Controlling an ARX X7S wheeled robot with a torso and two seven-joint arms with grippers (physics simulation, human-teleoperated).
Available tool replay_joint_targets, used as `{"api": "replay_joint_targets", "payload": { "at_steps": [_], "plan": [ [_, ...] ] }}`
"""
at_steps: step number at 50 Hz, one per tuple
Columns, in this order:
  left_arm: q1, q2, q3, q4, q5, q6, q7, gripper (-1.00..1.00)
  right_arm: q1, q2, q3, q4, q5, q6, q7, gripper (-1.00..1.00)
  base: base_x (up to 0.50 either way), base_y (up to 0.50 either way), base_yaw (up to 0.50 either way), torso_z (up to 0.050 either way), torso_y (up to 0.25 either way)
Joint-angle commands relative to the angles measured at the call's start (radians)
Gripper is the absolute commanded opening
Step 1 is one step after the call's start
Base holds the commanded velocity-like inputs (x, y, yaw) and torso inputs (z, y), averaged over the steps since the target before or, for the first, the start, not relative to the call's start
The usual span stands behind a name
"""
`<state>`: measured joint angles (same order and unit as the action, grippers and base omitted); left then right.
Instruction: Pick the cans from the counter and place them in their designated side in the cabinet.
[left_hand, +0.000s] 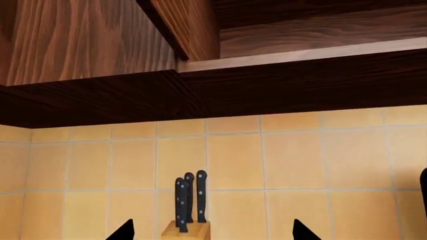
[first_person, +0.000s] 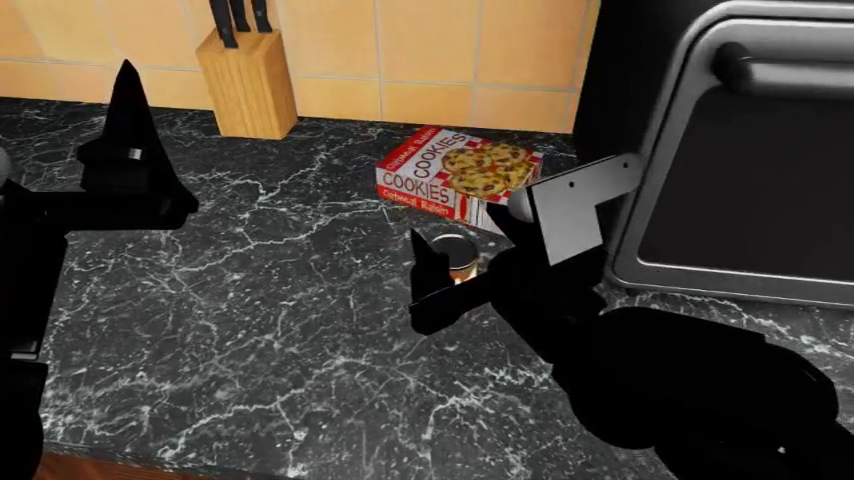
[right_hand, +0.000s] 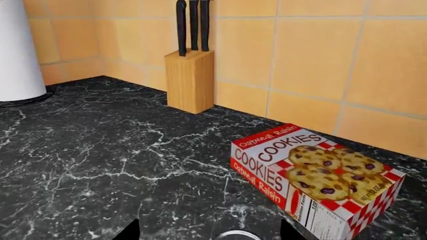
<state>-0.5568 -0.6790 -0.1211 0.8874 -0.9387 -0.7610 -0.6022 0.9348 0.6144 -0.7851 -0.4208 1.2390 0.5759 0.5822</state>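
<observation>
A can with a silver lid (first_person: 459, 256) stands on the black marble counter (first_person: 267, 300), just in front of the cookies box. My right gripper (right_hand: 210, 233) is open and low over the counter. One dark finger (first_person: 430, 262) stands beside the can, and the lid's rim (right_hand: 237, 234) shows between the fingertips without touching them. My left gripper (left_hand: 212, 232) is open and empty, raised high and facing the wooden cabinet (left_hand: 87, 40). The cabinet door (left_hand: 190, 27) is swung open above a shelf edge (left_hand: 300, 56). In the head view the left fingers (first_person: 127, 100) point upward.
A red-and-white cookies box (first_person: 457, 175) lies behind the can. A knife block (first_person: 247, 85) stands against the tiled wall. A silver-framed black appliance (first_person: 747, 150) fills the right side. A tall white cylinder (right_hand: 17, 50) stands far along the counter.
</observation>
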Motion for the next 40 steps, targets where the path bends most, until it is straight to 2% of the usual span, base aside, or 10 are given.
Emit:
{"api": "replay_joint_targets", "payload": {
  "at_steps": [1, 29, 40],
  "plan": [
    [0.001, -0.001, 0.005, -0.003, 0.003, 0.005, 0.000, 1.00, -0.008, -0.024, -0.008, 0.066, -0.036, -0.024, -0.035, 1.00, 0.00, 0.00, 0.00, 0.000, 0.000],
    [0.016, -0.004, 0.014, -0.010, 0.014, 0.024, 0.005, 1.00, -0.051, -0.089, -0.035, 0.220, -0.117, -0.100, -0.111, 1.00, 0.00, 0.00, 0.00, 0.000, 0.000],
    [0.022, -0.007, 0.011, -0.010, 0.011, 0.029, 0.003, 1.00, -0.036, -0.070, -0.025, 0.173, -0.070, -0.064, -0.080, 1.00, 0.00, 0.00, 0.00, 0.000, 0.000]
  ]
}}
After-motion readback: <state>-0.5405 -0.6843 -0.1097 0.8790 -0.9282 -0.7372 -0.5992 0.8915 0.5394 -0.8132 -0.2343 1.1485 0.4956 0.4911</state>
